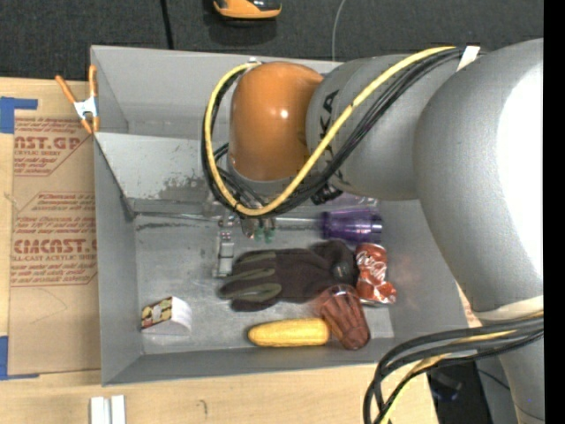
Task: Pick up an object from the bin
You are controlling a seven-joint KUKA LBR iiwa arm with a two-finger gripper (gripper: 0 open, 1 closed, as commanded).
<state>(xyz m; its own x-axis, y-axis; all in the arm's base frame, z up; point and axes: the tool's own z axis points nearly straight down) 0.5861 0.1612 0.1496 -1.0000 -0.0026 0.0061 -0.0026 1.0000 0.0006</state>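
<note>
My gripper [226, 256] hangs below the orange cover in the middle of the bin, low over the floor. It is right at the left end of a dark brown glove [282, 276] that lies flat with its fingertips pointing left. I cannot see whether it touches the glove. A yellow corn-cob-shaped thing [288, 332] lies in front of the glove, near the bin's front wall.
A purple-handled screwdriver lies right of the gripper, partly under the arm. A crushed red can [374, 275] and a reddish-brown ribbed thing [344, 318] sit at the glove's right end. A small white box [166, 314] rests at the front left.
</note>
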